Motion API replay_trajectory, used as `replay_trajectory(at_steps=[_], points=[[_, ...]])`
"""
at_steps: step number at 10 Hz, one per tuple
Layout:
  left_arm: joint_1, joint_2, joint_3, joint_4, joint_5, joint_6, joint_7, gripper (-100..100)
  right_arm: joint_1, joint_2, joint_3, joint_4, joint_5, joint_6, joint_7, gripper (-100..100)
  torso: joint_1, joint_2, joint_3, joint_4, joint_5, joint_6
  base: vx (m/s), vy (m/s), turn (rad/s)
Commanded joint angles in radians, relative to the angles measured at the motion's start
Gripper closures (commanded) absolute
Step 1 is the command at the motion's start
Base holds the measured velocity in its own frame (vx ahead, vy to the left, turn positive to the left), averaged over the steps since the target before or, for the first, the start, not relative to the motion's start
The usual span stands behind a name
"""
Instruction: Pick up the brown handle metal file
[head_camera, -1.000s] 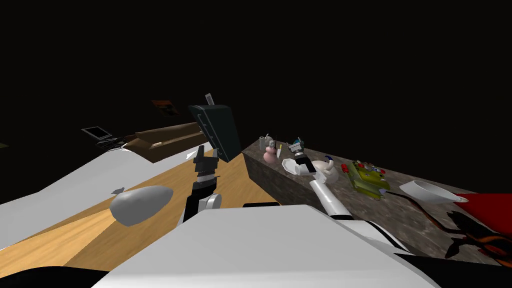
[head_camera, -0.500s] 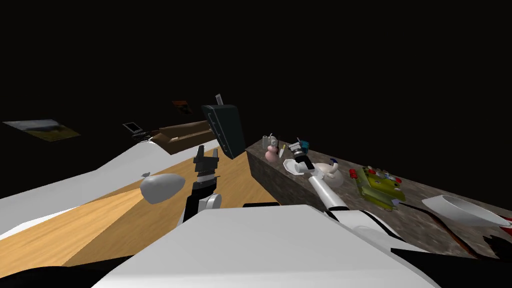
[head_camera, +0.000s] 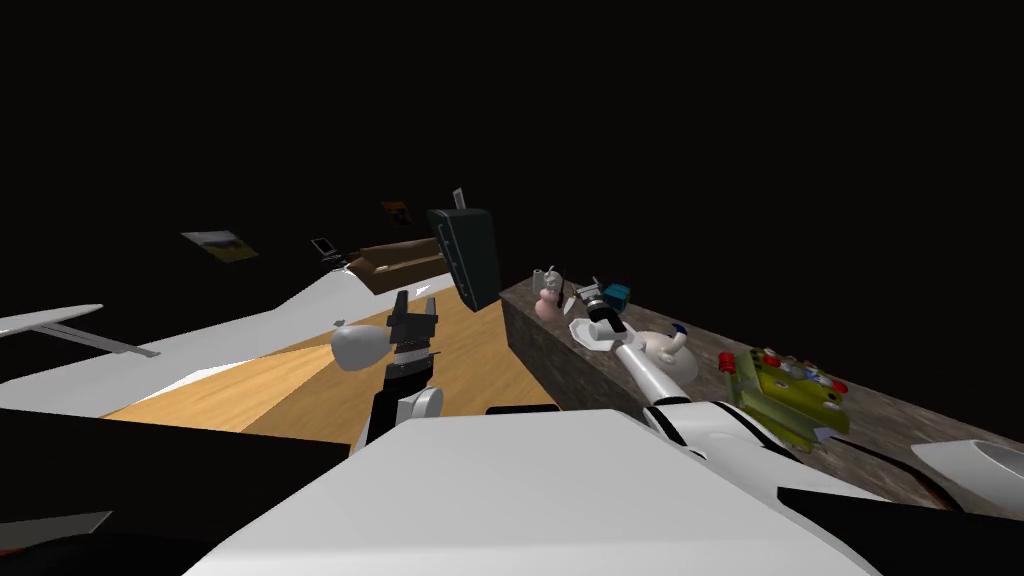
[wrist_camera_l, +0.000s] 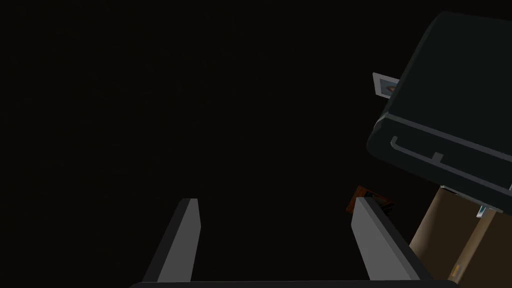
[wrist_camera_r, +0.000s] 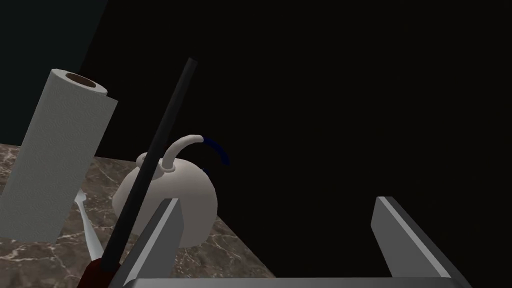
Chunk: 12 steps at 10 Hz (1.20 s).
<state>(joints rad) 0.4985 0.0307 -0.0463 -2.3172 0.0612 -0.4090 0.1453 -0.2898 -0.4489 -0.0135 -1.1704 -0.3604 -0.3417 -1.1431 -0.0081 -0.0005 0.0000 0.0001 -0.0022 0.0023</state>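
Beside the right jaws, the file (wrist_camera_r: 147, 165) shows, handle mostly hidden.

A home kitchen, it seems: on the right, a brown marbled stone counter (head_camera: 540, 350) carries a paper towel roll (wrist_camera_r: 55, 160), a round pale pot (wrist_camera_r: 199, 195) and a white bowl (head_camera: 975, 465). On the left lies a wood floor (head_camera: 300, 385), with a framed picture (head_camera: 220, 245) far off.
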Motion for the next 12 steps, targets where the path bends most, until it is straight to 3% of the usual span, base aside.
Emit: replay_trajectory(at_steps=[1, 3, 4, 5, 6, 7, 8, 9, 10, 11, 12], points=[[0.000, 0.000, 0.000, 0.000, 0.000, 0.000, 0.000, 0, -0.040, -0.014, 0.019, 0.050, -0.022, 0.010, -0.050, -100, 0.000, 0.000, 0.000, 0.000, 0.000, 0.000, -0.089, -0.077, 0.334], [0.000, 0.000, 0.000, 0.000, 0.000, 0.000, 0.000, 0, -0.040, -0.014, 0.019, 0.068, -0.022, 0.010, -0.074, -100, 0.000, -0.001, 0.000, 0.000, 0.000, 0.000, -0.041, -0.054, 0.075], [0.000, 0.000, 0.000, 0.000, 0.000, 0.000, 0.000, 0, -0.074, -0.026, 0.036, 0.109, -0.041, 0.020, -0.118, -100, 0.002, -0.003, -0.002, -0.001, 0.000, 0.000, -0.050, -0.052, 0.278], [0.000, 0.000, 0.000, 0.000, 0.000, 0.000, 0.000, 0, -0.074, -0.026, 0.036, 0.120, -0.041, 0.020, -0.125, -100, 0.002, -0.002, -0.001, -0.001, 0.000, -0.001, -0.053, -0.062, 0.228], [0.000, 0.000, 0.000, 0.000, 0.000, 0.000, 0.000, 0, -0.107, -0.036, 0.054, 0.159, -0.060, 0.031, -0.164, -100, 0.001, -0.002, -0.001, 0.000, 0.000, 0.000, -0.078, -0.060, 0.291], [0.000, 0.000, 0.000, 0.000, 0.000, 0.000, 0.000, 0, -0.107, -0.036, 0.054, 0.170, -0.060, 0.031, -0.173, -100, 0.001, -0.001, -0.001, 0.000, 0.000, -0.001, -0.080, -0.070, 0.158], [0.000, 0.000, 0.000, 0.000, 0.000, 0.000, 0.000, 0, -0.137, -0.046, 0.071, 0.218, -0.079, 0.042, -0.215, -100, 0.000, -0.001, 0.000, 0.000, 0.000, 0.000, -0.076, -0.098, 0.268], [0.000, 0.000, 0.000, 0.000, 0.000, 0.000, 0.000, 0, -0.137, -0.046, 0.071, 0.218, -0.079, 0.042, -0.218, -100, -0.001, -0.001, 0.000, 0.000, 0.000, -0.001, -0.063, -0.088, 0.167], [0.000, 0.000, 0.000, 0.000, 0.000, 0.000, 0.000, 0, -0.165, -0.055, 0.088, 0.261, -0.097, 0.053, -0.258, -100, -0.001, -0.001, -0.001, 0.000, 0.000, 0.000, -0.074, -0.090, 0.279], [0.000, 0.000, 0.000, 0.000, 0.000, 0.000, 0.000, 0, -0.165, -0.055, 0.088, 0.263, -0.097, 0.053, -0.260, -100, -0.001, -0.001, -0.001, 0.000, 0.000, -0.001, -0.062, -0.076, 0.145], [0.000, 0.000, 0.000, 0.000, 0.000, 0.000, 0.000, 0, -0.190, -0.065, 0.105, 0.306, -0.114, 0.064, -0.299, -100, -0.001, -0.002, -0.001, 0.000, 0.000, 0.001, -0.051, -0.083, 0.280]])
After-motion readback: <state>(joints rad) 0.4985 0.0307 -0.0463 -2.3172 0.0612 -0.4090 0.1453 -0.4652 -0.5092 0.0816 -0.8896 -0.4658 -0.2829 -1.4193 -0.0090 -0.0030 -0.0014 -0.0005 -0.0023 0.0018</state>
